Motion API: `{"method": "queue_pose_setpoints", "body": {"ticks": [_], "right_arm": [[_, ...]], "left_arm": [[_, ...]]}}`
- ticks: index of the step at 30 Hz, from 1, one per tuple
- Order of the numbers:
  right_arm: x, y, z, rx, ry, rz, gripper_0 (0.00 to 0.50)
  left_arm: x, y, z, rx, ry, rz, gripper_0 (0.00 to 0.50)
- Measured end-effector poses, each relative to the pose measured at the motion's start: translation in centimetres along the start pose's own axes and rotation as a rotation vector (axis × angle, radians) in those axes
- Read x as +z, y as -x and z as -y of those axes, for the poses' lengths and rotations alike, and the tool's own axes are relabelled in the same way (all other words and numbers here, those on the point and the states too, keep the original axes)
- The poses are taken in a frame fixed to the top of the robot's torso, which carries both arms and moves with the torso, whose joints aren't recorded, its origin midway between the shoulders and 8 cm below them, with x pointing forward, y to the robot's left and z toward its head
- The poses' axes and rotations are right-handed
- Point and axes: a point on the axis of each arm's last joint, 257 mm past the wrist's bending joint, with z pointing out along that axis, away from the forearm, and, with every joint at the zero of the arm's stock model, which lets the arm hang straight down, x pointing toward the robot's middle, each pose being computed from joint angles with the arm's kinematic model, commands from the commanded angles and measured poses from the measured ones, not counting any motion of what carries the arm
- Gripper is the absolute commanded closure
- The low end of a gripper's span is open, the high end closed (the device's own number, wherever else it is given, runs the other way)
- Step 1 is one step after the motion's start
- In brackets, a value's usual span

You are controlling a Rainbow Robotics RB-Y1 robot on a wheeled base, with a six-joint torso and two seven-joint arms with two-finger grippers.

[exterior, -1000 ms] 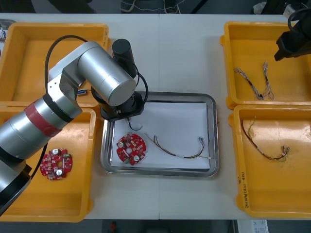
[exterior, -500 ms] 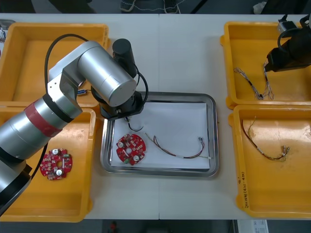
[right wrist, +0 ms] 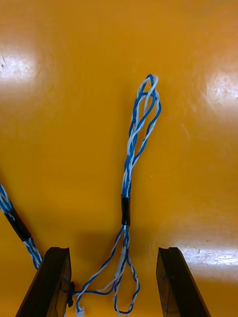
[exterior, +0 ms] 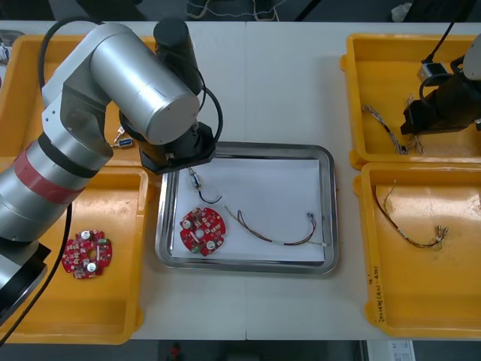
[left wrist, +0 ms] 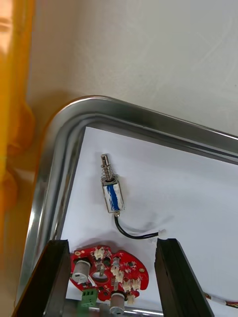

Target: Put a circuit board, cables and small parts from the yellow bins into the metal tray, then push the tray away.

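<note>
Black jaws wide apart: right gripper (right wrist: 113, 252) straddles blue-white cable (right wrist: 130, 163), left gripper (left wrist: 111, 242) empty

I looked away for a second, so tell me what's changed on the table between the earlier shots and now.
The left gripper, open, has lifted off the far left corner of the metal tray, uncovering a small metal part. The right gripper, open, has come in over the far right yellow bin and straddles a twisted blue and white cable. The circuit board and red and yellow cable in the tray stayed put.
</note>
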Motion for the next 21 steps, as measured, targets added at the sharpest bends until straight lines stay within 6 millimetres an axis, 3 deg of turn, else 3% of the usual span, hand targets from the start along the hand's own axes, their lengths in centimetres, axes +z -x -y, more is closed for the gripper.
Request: {"method": "queue_pose_setpoints", "body": {"ticks": [7,21], "right_arm": [[1.1,-1.0,0.8,0.07,0.018,-0.018,0.0],[1.3,-0.9,1.3,0.105,0.021,-0.016,0.0]], "left_arm": [[-2.5,2.3,-1.2,-0.068,-0.035,0.017,0.0],[-5.5,7.9,-7.7,-0.153,0.02,0.108,0.0]]}}
